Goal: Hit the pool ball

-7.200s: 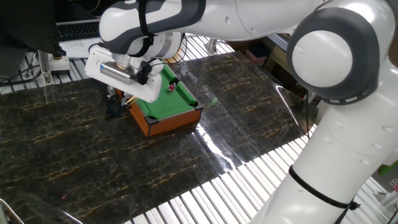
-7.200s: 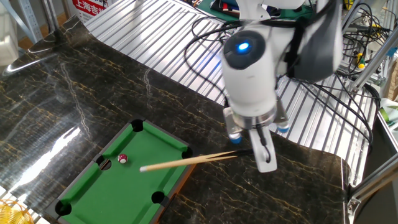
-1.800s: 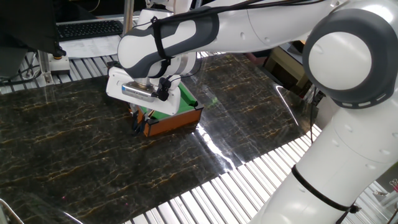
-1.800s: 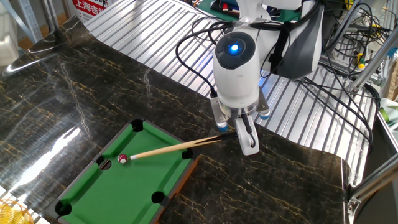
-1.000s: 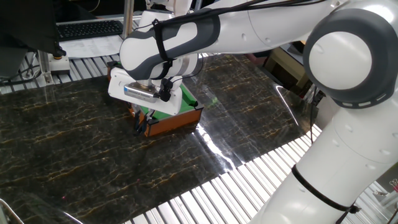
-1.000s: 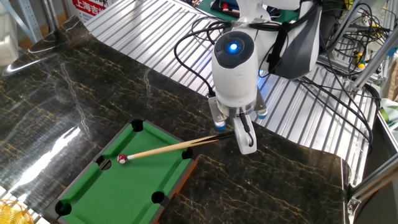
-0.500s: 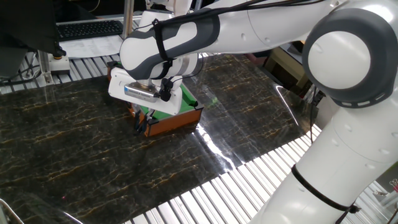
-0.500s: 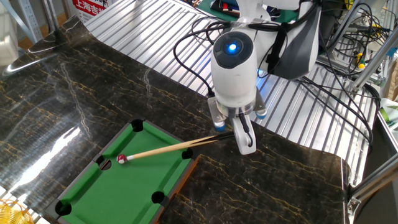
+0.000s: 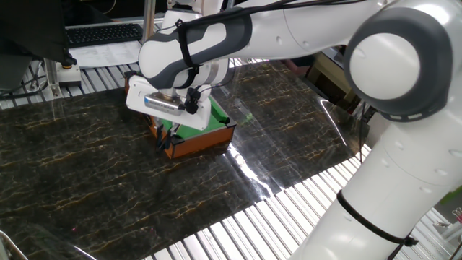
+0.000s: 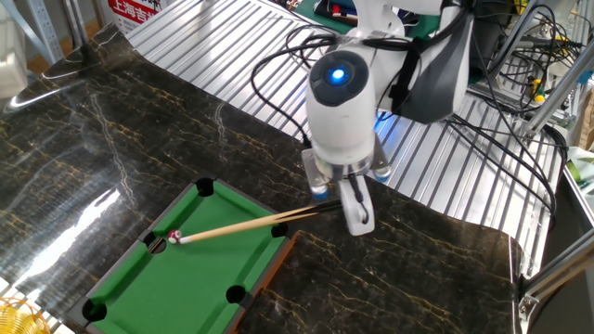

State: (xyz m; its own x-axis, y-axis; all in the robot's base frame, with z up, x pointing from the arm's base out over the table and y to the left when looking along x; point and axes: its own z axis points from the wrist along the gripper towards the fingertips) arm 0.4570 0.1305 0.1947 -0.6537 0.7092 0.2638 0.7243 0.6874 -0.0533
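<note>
One fixed view shows you mostly the big white arm (image 9: 303,29) stretched over the dark marbled tabletop (image 9: 86,173), hiding much of the miniature pool table (image 9: 206,133); for progress, go by the other fixed view. There the green-felt pool table (image 10: 200,269) sits at the near left, and the end effector (image 10: 345,206) hangs just beyond its right end, clamped on the dark butt of the cue stick (image 10: 246,225). The stick runs left across the felt, and its tip meets the pool ball (image 10: 173,237), which lies at the left rail right beside a side pocket (image 10: 157,246). By the look of it, contact is made and the strike is landing or just landed. What you cannot tell is whether the ball is rolling or will drop; little seems left beyond following through and withdrawing the cue.
</note>
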